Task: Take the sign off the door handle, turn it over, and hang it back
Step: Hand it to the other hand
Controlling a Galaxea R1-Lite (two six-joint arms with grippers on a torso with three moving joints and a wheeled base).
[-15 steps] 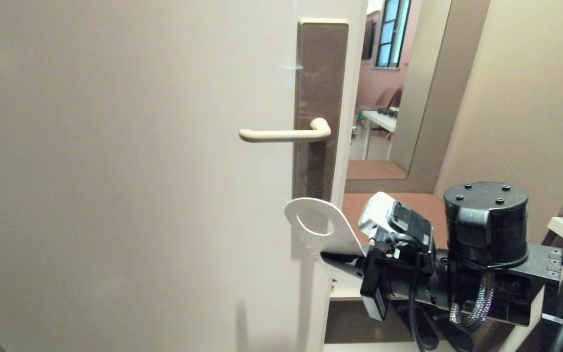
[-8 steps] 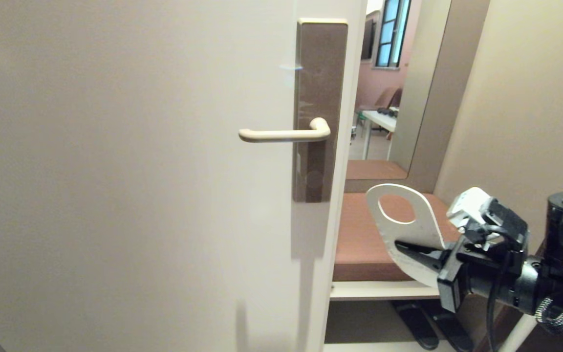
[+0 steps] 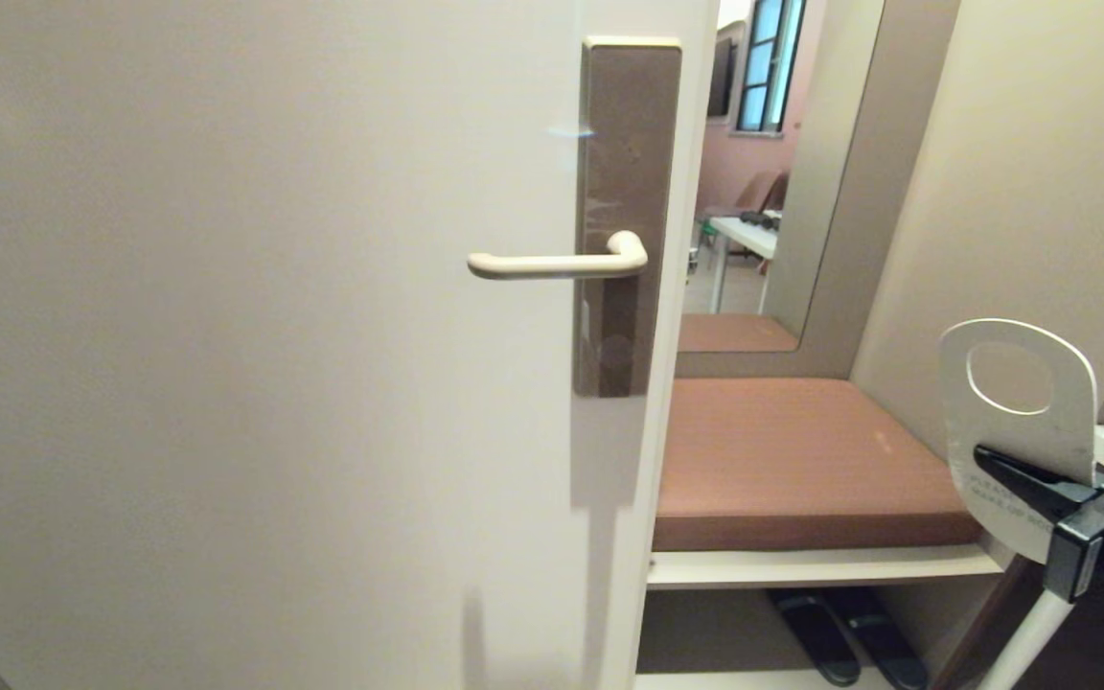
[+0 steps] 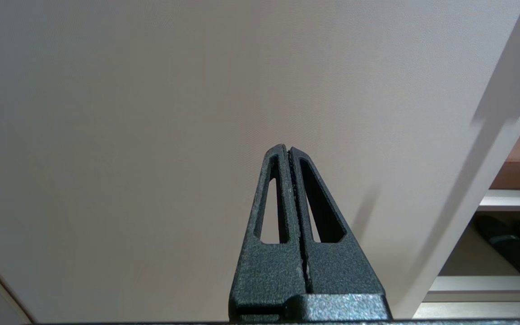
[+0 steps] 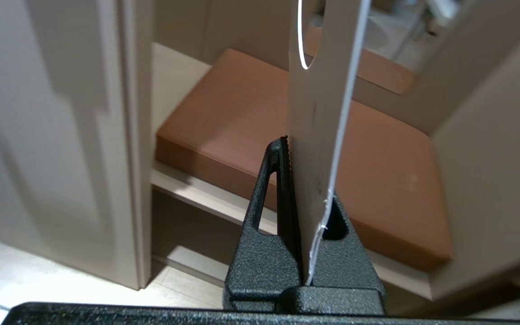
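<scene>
Door (image 3: pixel 255 383): stands ajar, filling the near field. Brown cushioned bench (image 3: pixel 801 460): in the recess beyond the door edge, dark slippers (image 3: pixel 844 632) beneath it. Brown plate (image 3: pixel 629 125): on the door. Door handle (image 3: pixel 557 264): lever lies level, bare, nothing hanging on it. Right gripper (image 3: pixel 1031 484): low at the right edge, jaws clamped on the lower end of the sign (image 3: pixel 1017 383). Sign's long axis is upright, oval hole at twelve o'clock, white lettered face towards the room. Handle lies well apart, at roughly ten o'clock from the sign; the right arm is nearer. Judgement: turning over pending. Left gripper (image 4: pixel 289 151): parked facing the door, jaws pressed together, empty.
</scene>
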